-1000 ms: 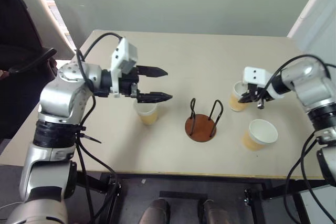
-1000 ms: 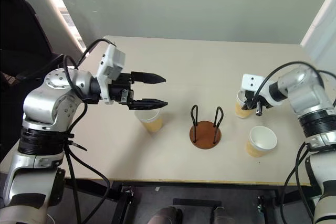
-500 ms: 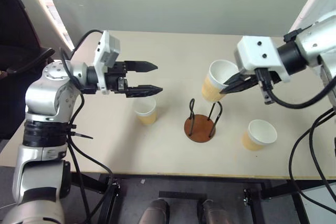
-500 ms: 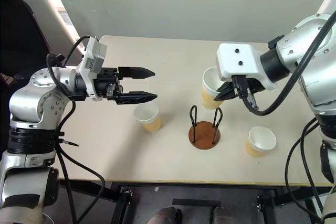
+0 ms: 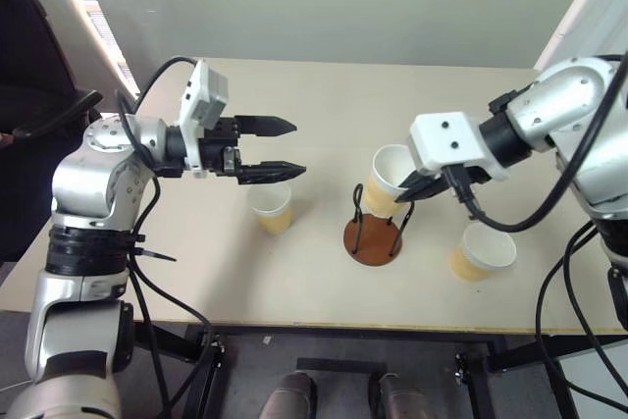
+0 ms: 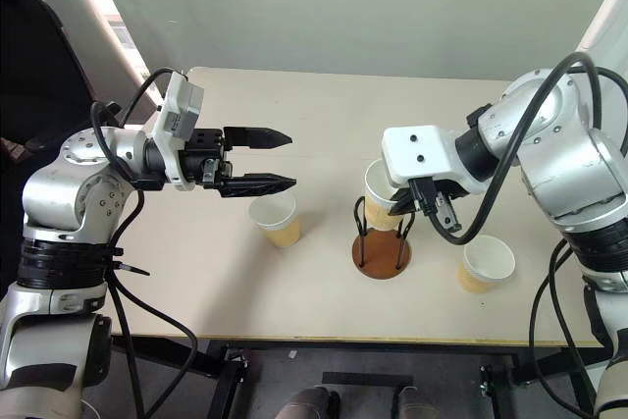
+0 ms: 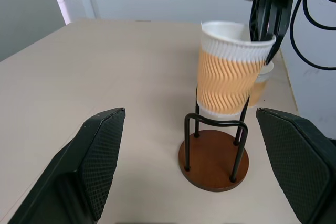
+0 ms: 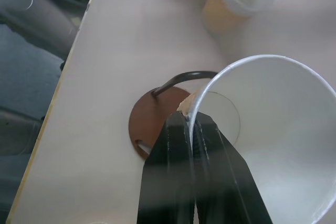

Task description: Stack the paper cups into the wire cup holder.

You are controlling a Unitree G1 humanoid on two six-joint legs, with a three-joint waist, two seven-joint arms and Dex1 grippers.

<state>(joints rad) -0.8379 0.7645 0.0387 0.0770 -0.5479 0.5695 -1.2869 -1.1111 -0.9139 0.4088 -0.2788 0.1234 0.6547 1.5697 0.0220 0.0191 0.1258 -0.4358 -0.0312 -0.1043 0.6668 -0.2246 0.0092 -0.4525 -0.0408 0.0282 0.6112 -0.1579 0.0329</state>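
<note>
Both arms are silver-grey rounded metal segments joined by black collars, with loose black cables looping alongside. Each wrist carries a white boxy camera housing [image 5: 208, 100], ahead of two black, tapered, textured fingers [image 5: 267, 125].

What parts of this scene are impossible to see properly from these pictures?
- Whether the held cup has its bottom inside the wire cup holder or just above it: in the left wrist view the wire loop crosses its lower edge.
- Far side of the holder's base: covered by the cup and the right gripper in the right wrist view.
- Left gripper hides part of the cup under it.
</note>
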